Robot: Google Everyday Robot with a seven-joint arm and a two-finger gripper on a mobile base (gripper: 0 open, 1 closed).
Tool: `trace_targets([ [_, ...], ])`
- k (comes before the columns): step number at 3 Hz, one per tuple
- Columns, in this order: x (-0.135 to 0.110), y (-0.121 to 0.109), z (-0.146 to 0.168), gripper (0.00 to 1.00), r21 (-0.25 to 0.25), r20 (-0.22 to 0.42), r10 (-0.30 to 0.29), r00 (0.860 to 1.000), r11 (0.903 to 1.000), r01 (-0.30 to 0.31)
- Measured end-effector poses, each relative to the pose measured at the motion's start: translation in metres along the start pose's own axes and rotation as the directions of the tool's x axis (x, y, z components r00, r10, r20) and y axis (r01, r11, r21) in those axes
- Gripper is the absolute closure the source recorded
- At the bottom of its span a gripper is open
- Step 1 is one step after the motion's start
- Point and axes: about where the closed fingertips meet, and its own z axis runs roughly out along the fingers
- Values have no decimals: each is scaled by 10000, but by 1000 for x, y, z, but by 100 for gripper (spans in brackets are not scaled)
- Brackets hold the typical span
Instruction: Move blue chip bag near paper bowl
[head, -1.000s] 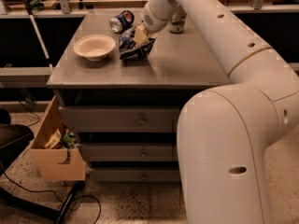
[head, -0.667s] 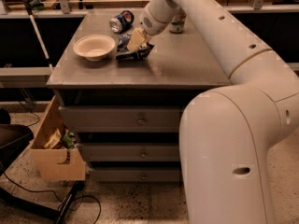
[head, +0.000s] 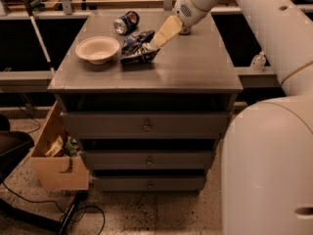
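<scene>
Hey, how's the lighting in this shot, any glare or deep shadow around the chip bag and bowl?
Camera view: warm, dim light; the paper bowl is brightly lit, and the table top shows a soft sheen, no harsh glare. Same view: the blue chip bag reads very dark beside the bowl, the gripper at its right end; deep shadow fills the gap under the top.

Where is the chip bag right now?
Camera view: the chip bag lies on the cabinet just right of the bowl, in front of the can, with the gripper at its right end.
</scene>
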Motion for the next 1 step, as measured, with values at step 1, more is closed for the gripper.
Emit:
trace_targets([
  [1,7,-6,-12,0,125,19,-72,10000,9999,72],
])
